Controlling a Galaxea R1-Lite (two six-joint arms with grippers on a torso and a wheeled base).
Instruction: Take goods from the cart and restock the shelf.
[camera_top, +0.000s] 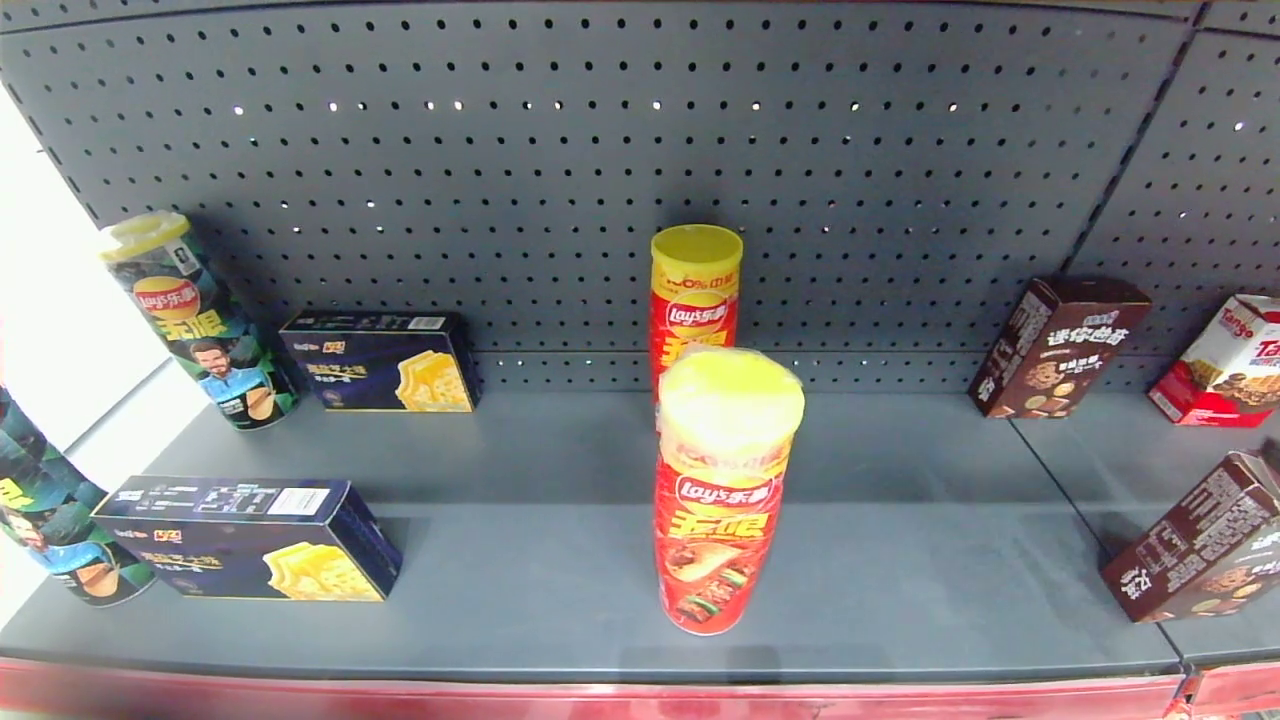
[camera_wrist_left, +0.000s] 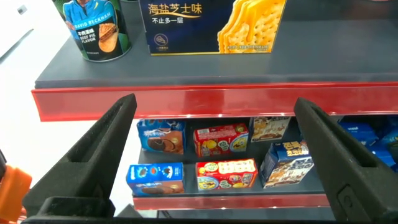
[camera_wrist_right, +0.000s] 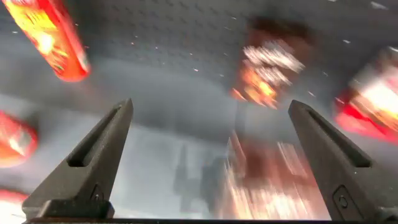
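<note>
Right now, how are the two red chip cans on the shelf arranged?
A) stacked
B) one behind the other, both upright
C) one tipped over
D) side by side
B: the front red can stands upright, and the rear red can stands upright behind it, near the pegboard.
</note>
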